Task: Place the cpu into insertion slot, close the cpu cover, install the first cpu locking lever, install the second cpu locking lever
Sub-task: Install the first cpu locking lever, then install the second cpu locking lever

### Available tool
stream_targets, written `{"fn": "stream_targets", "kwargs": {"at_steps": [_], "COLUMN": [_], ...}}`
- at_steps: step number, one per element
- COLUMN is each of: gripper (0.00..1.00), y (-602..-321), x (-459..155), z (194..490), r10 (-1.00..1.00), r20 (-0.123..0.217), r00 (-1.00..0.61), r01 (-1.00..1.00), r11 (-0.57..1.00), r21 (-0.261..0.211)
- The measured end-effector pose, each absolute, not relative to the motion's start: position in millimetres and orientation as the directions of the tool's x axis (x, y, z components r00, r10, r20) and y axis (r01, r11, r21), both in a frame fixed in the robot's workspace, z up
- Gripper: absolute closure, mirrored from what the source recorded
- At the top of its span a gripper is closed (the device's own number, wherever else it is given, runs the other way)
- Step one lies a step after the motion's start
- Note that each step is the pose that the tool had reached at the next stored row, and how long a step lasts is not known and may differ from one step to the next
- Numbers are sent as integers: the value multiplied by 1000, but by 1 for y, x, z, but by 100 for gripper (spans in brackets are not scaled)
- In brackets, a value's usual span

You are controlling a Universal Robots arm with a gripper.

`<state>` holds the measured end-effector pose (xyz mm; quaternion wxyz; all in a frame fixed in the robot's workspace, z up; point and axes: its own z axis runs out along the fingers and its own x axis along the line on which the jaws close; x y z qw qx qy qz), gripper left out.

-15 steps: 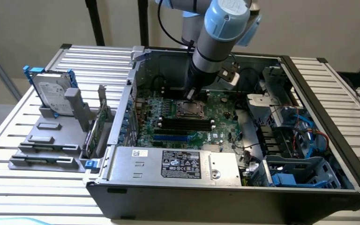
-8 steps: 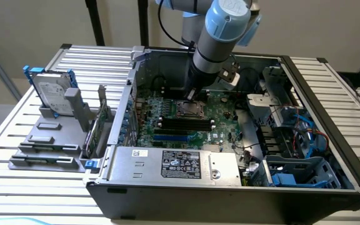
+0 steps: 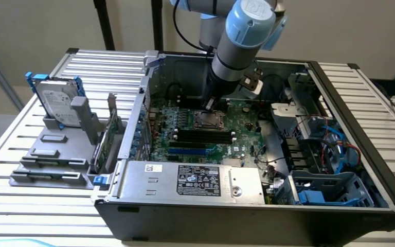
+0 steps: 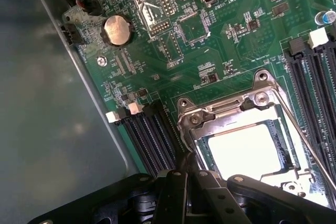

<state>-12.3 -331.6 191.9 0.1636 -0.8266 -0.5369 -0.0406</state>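
Observation:
The cpu [image 4: 245, 151] lies in the insertion slot [image 4: 275, 140] with its bright silvery face up. The cpu cover [image 4: 220, 113] is down over it, and the chip shows through the cover's square window. A thin metal locking lever [image 4: 303, 132] runs along one side of the socket. My gripper [image 4: 190, 165] is shut, its dark fingertips together at the edge of the cover frame, with nothing visible between them. In the exterior view my gripper [image 3: 210, 104] reaches down inside the open computer case, just above the socket [image 3: 207, 121].
Black memory slots [image 4: 149, 137] flank the socket on both sides. A coin battery [image 4: 116, 29] sits on the green motherboard [image 4: 220, 51]. The grey case wall [image 4: 47, 129] stands close by. A hard drive [image 3: 55, 103] rests in a holder on the exterior view's left, and the power supply [image 3: 191, 180] is in front.

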Motion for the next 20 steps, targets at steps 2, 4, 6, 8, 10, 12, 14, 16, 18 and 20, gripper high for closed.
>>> {"fn": "stream_targets", "kwargs": {"at_steps": [2,4,6,8,10,12,14,16,18,20], "gripper": [89,89,89,89,89,89,89,89,89,89], "y": [-332,-332,-332,-332,-332,-332,-332,-332,-332,-332], "x": [-12,-12,-12,-12,-12,-12,-12,-12,-12,-12], "z": [193,197,201,202,202,202,202,202,202,202], "r10": [875,876,876,876,875,875,875,875,875,875], "r20": [245,244,244,245,245,245,245,245,245,245], "r00": [418,417,417,417,417,417,417,417,417,417], "r01": [902,902,902,902,902,902,902,902,902,902], "r11": [-367,-366,-366,-366,-366,-366,-366,-366,-366,-366], "r21": [-227,-227,-227,-227,-228,-228,-228,-228,-228,-228]}}
